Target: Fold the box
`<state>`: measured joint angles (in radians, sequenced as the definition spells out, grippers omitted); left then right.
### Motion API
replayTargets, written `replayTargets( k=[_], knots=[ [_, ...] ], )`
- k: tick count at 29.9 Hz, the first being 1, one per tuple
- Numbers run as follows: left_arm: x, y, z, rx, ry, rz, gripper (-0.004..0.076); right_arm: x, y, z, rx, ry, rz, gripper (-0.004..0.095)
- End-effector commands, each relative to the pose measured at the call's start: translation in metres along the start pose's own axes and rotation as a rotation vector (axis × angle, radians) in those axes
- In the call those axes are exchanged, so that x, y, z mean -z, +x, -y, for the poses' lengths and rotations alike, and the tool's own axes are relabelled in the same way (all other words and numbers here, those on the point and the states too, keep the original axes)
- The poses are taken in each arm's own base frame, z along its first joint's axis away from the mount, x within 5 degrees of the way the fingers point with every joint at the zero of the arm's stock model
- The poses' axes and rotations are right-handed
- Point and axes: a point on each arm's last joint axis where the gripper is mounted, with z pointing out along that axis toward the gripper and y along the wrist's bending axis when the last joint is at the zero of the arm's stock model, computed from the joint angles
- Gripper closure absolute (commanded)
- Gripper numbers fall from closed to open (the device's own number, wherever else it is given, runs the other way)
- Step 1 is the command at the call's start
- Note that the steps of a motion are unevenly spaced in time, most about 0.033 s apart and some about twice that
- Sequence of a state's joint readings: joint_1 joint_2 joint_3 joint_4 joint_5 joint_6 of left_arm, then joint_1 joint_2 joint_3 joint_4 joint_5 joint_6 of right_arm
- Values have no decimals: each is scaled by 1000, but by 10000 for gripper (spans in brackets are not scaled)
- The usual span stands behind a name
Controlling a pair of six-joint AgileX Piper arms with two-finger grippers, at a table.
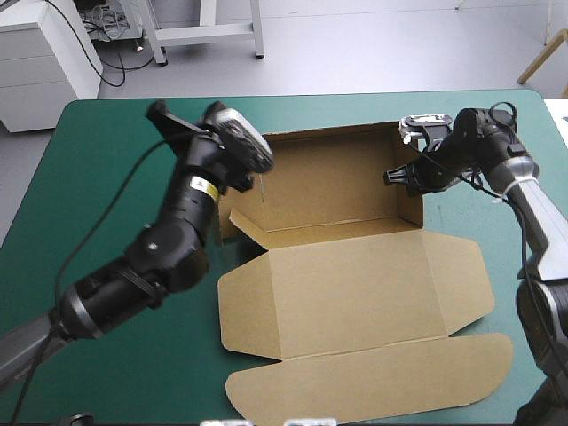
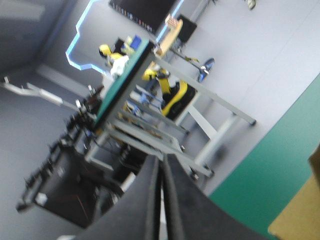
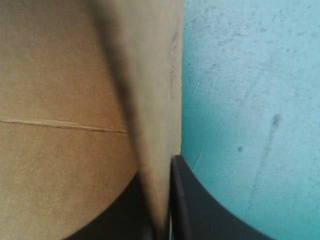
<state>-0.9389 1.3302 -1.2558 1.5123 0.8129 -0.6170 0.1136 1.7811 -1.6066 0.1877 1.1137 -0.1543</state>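
Your box (image 1: 355,266) is lying at the table's middle and right, on the teal-green cover (image 1: 106,195). Its long axis is running left to right. The tray is sitting on the far side with its walls raised, and the lid is stretching flat toward the near edge. Your right gripper (image 3: 157,175) is pinching the tray's right wall, with the board caught between its nearly closed fingers. Your left gripper (image 2: 161,162) is hovering by the tray's left end, fingers pressed together on nothing, and is pointing out past the table's edge.
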Motion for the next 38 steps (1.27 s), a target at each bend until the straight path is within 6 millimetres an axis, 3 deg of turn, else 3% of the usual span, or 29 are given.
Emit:
replayTargets(
  k=[1,8,13,15,18,21,23,28,33,38],
  knots=[
    [-7,21,-47,221,-7,-72,727,15,-20,0,-16,-17,59,926],
    [-30,97,-72,477,111,-421,727,-23,-44,9,-68,-21,10,926],
    [-30,135,-85,619,197,-555,727,-31,-52,10,-61,-16,32,915],
    [-29,150,-91,667,220,-605,727,-31,-55,12,-57,-2,59,864],
    [-27,167,-95,716,259,-665,727,-27,-58,12,-49,7,79,682],
    [-28,183,-96,784,305,-725,727,-16,-65,10,-43,5,121,459],
    [-29,194,-98,835,327,-754,727,-2,-71,8,-34,6,160,387],
    [-27,213,-109,943,323,-765,727,45,-84,1,-5,10,285,382],
    [-21,227,-118,955,292,-792,727,89,-80,-6,97,38,380,382],
    [-20,233,-120,972,285,-802,727,103,-76,-9,78,35,400,382]
  ],
)
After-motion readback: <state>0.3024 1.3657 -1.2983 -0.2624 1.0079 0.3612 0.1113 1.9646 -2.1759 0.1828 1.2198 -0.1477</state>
